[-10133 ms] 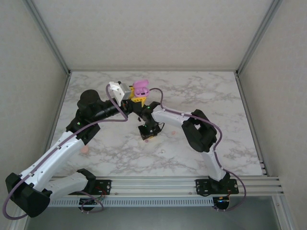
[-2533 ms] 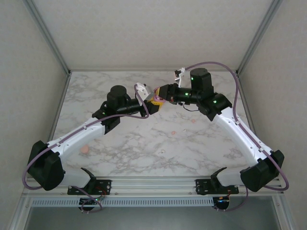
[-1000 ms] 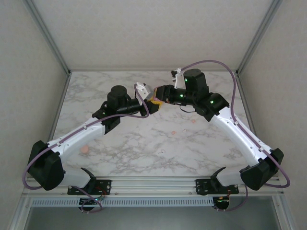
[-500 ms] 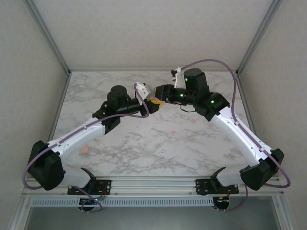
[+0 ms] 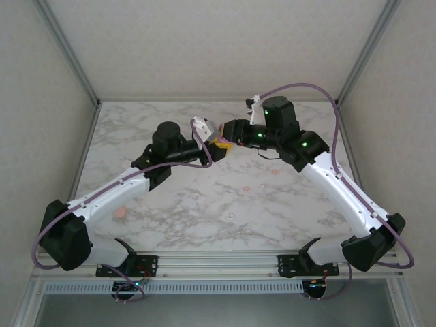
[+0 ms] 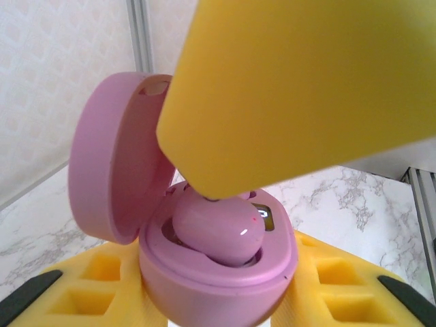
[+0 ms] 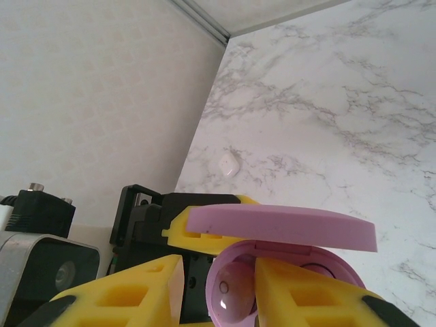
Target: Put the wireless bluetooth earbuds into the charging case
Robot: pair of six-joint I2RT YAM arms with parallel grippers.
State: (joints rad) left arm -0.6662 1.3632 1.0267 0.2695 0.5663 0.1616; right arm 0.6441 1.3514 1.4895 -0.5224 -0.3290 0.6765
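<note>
- Lying loose on the marble tabletop [image 5: 170, 231], a peach-pink earbud [image 5: 120, 212] sits at the lower left of the top view. Two more peach-pink buds [image 5: 248, 185] lie a little farther back, right of centre.
- Both arms reach in from the lower corners of that frame and meet above the tabletop's far half, just above frame centre.
- The left fingers [image 6: 88, 289] pinch the base of the open pink charging case [image 6: 218, 286] from both sides. Its lid stands up at the left of the left wrist view.
- A pink earbud [image 6: 218, 228] sits in the case's well, at the centre of that frame.
- One of the right fingers [image 6: 306, 88] fills the upper right there, its tip touching the top of the pink earbud.
- Low in the right wrist view these two yellow fingers stand slightly apart on either side of the bud; I cannot tell whether they grip it.
- Farther back in that view, a white earbud [image 7: 228, 163] lies on the tabletop near the wall, left of centre.
</note>
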